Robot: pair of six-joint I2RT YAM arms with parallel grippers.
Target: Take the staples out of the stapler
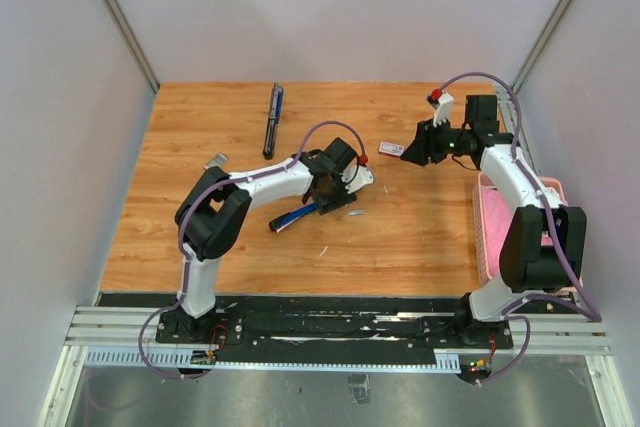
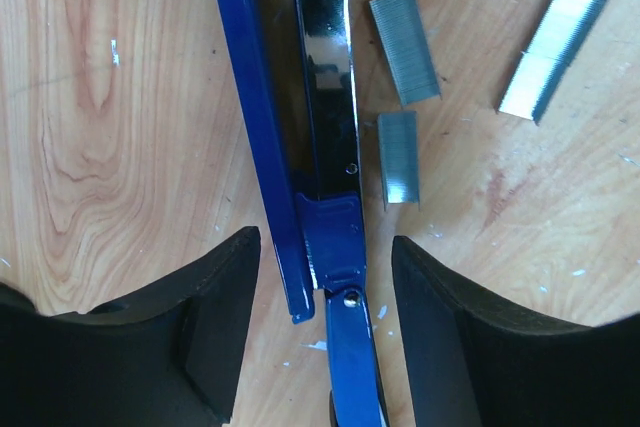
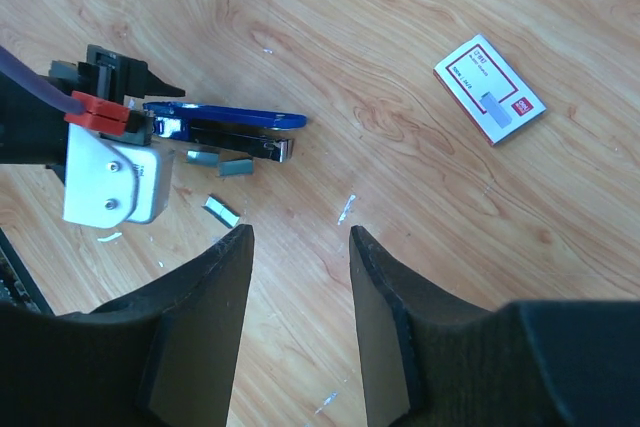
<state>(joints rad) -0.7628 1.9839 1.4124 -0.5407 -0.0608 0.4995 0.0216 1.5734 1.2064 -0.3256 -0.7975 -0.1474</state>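
The blue stapler point(image 2: 340, 247) lies open on the wooden table, its chrome magazine point(image 2: 325, 77) beside its blue top arm point(image 2: 250, 117). Three silvery staple strips lie loose right of it: one point(image 2: 404, 44), a shorter one point(image 2: 398, 157) and a wider one point(image 2: 552, 52). My left gripper point(image 2: 325, 242) is open and straddles the stapler's hinge end, with a gap on each side. In the top view it point(image 1: 325, 202) is over the stapler point(image 1: 295, 217). My right gripper point(image 3: 300, 237) is open and empty, high above bare wood, to the right of the stapler point(image 3: 225, 127) and strips point(image 3: 237, 168).
A small white box with red print point(image 1: 392, 149) lies just left of my right gripper point(image 1: 412, 147). A second dark stapler point(image 1: 272, 119) lies at the back. A small metal piece point(image 1: 215, 160) is at the left. A pink basket point(image 1: 495, 217) stands at the right edge.
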